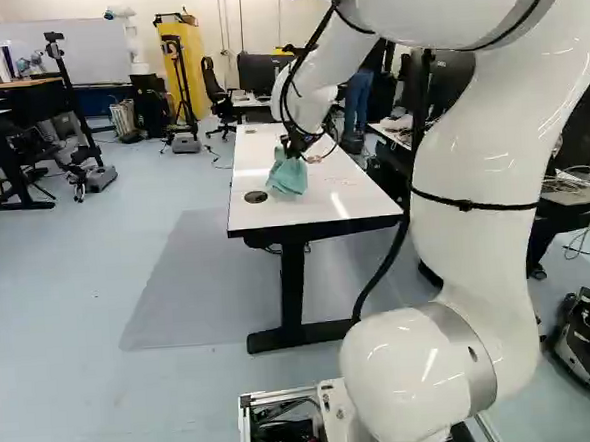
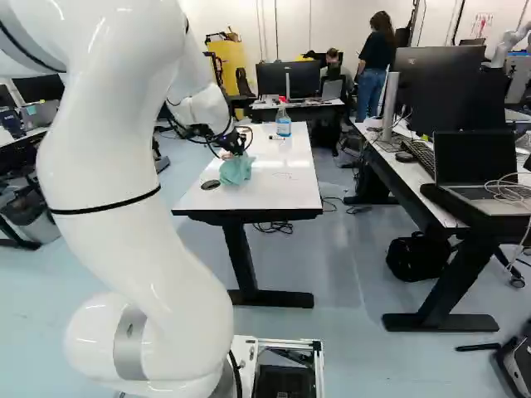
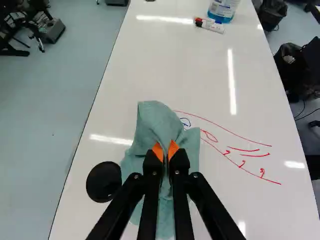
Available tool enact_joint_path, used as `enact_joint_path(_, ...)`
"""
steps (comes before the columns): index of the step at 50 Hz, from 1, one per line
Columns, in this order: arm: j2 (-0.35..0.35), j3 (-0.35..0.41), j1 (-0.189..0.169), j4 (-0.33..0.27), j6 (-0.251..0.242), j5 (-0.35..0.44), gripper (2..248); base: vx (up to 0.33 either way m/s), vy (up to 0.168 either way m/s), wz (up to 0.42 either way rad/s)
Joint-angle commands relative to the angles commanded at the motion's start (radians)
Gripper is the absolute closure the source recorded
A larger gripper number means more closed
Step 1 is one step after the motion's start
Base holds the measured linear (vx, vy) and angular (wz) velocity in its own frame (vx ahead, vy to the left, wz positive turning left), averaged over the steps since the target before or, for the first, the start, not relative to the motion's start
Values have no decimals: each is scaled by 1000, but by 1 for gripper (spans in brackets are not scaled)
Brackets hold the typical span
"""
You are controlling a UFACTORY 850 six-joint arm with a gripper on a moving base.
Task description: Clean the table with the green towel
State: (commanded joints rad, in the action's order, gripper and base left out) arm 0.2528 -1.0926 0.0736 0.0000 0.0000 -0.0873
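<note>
Here's the black two-fingered hand with orange pads (image 3: 166, 152), pinched shut on a bunched fold of the soft green cloth towel (image 3: 154, 119)! Gripping high looks a smart choice: the cloth fans out below as a loose wiping pad, with the hard fingers up off the finish.

And the towel's down on the long white glossy worktop (image 3: 150, 65), right at the near end of the target: red handwritten marker lines (image 3: 242, 149), plus a small blue squiggle (image 3: 185, 122) peeking out just beside the cloth. The likely play is a light, flat press and a sweep along those strokes, away from the round black disc (image 3: 103, 182) at the towel's other flank, where cloth could snag.

Edges, then! The disc sits near one long edge; the red lines run toward the opposite one, so the sweep wants to stop short of it. Well ahead, past a glossy white stretch, lie a white marker pen with a red-and-black end (image 3: 210, 25) and a clear spray bottle of blue liquid (image 2: 284, 123), close together: long strokes that way risk a knock.
</note>
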Motion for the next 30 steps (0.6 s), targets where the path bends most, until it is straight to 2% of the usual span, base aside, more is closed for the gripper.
enact_joint_path(30,18,-21,-88,0,0,0,219,0,0,0)
